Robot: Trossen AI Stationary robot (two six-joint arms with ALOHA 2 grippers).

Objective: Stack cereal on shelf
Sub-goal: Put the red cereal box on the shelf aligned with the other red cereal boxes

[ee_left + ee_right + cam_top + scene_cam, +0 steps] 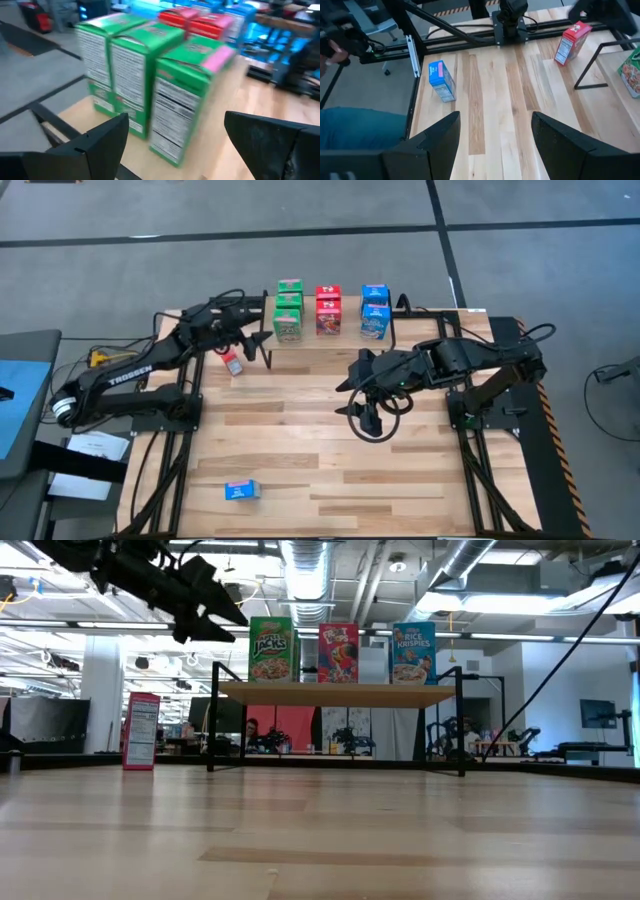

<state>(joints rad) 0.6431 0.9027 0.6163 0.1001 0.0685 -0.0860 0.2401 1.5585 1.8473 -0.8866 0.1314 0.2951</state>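
Observation:
The shelf (340,345) stands at the table's far middle with cereal boxes upright on it in rows: three green (289,308), two red (328,308), two blue (375,310). My left gripper (262,350) hangs open just left of the shelf, beside the nearest green box (185,95), nothing between its fingers. A red box (232,362) stands on the table left of the shelf. A blue box (241,491) stands near the table's near left corner. My right gripper (362,408) hovers open and empty over the table's middle.
The shelf's thin black legs (592,65) stand beside the loose red box (572,42). Bare wooden tabletop (330,470) stretches from the shelf to the near edge. Black frame rails (165,470) run along both table sides.

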